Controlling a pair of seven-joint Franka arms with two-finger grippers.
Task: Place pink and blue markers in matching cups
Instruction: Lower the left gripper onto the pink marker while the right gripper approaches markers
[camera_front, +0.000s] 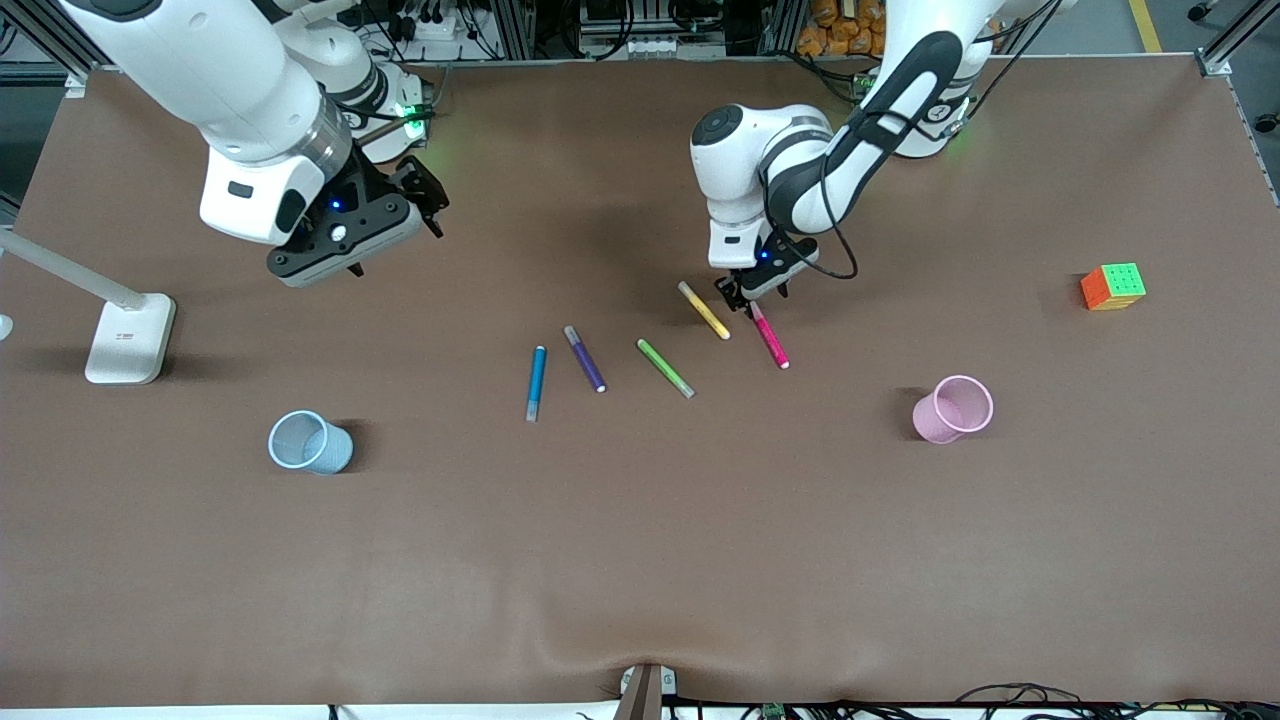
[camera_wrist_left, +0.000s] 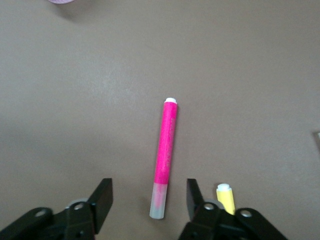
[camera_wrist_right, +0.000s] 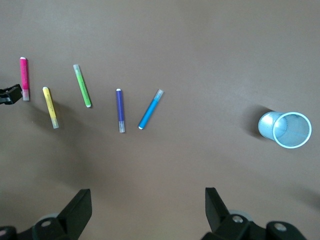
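The pink marker (camera_front: 770, 336) lies on the brown table, its pale cap end under my left gripper (camera_front: 752, 293). In the left wrist view the pink marker (camera_wrist_left: 165, 157) lies between the open fingers (camera_wrist_left: 102, 199), which stand apart from it on both sides. The blue marker (camera_front: 537, 382) lies nearer the right arm's end; the right wrist view shows it too (camera_wrist_right: 150, 109). The pink cup (camera_front: 953, 409) and the blue cup (camera_front: 310, 442) stand upright on the table. My right gripper (camera_front: 425, 198) is open and empty, high over the table.
A purple pen (camera_front: 585, 358), a green pen (camera_front: 665, 368) and a yellow pen (camera_front: 704, 310) lie between the two markers. A colour cube (camera_front: 1113, 286) sits toward the left arm's end. A white lamp base (camera_front: 130, 338) stands toward the right arm's end.
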